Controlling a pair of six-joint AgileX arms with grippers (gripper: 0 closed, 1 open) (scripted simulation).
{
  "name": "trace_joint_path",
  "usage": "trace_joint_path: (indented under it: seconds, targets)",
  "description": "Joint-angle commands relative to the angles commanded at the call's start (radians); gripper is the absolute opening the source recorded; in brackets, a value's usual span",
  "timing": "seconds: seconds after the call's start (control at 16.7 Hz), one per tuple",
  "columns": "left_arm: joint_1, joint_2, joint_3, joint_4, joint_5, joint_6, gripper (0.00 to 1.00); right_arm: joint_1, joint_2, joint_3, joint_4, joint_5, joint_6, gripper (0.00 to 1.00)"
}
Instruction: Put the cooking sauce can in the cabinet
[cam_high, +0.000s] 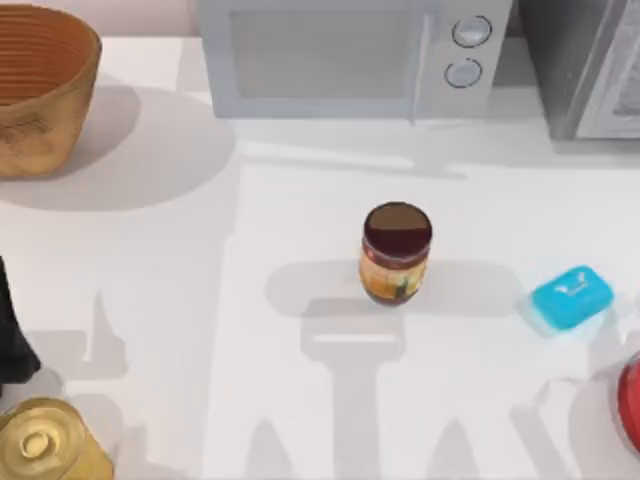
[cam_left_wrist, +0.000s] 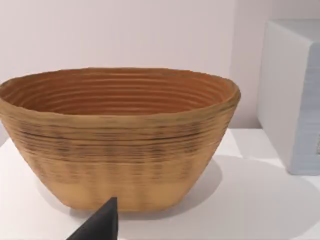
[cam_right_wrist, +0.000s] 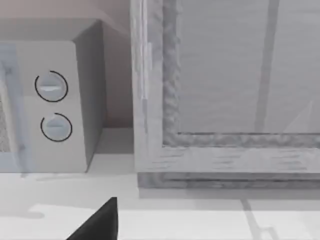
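Mid-surface: upright maroon-topped, orange-labelled cooking sauce can (cam_high: 396, 255) untouched | rigid, smooth, maybe slippery; grip label sides | dark grey cabinet (cam_high: 590, 65) back right | gripper states: cannot tell

White microwave (cam_high: 350, 55) with two round knobs at the table's (cam_high: 150, 300) back, woven basket (cam_high: 40, 90) at back left, shiny gold can (cam_high: 45, 445) at front left, blue soap-like block (cam_high: 570, 298) at right (red object (cam_high: 630, 405) near it, cut off by the edge)

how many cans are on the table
2. The cooking sauce can stands upright near the middle of the table, in front of the microwave. The gold can sits at the near left corner, partly cut off; more may lie beyond the edges.
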Motion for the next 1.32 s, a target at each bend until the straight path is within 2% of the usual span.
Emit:
trace_joint_path:
  seconds: [0.24,0.54,0.9,1.32]
  targets:
    - [0.0,0.0,0.0,0.0,0.0,0.0,1.0,0.014,0.007,0.024,0.012,-0.025,0.009,1.0]
    - [0.0,0.0,0.0,0.0,0.0,0.0,1.0,0.083,0.113,0.196,0.095,-0.18,0.046,1.0]
    - [0.0,0.0,0.0,0.0,0.0,0.0,1.0,0.151,0.436,0.496,0.232,-0.444,0.005,1.0]
    - [0.0,0.0,0.0,0.0,0.0,0.0,1.0,0.195,1.017,0.811,0.351,-0.813,-0.214,1.0]
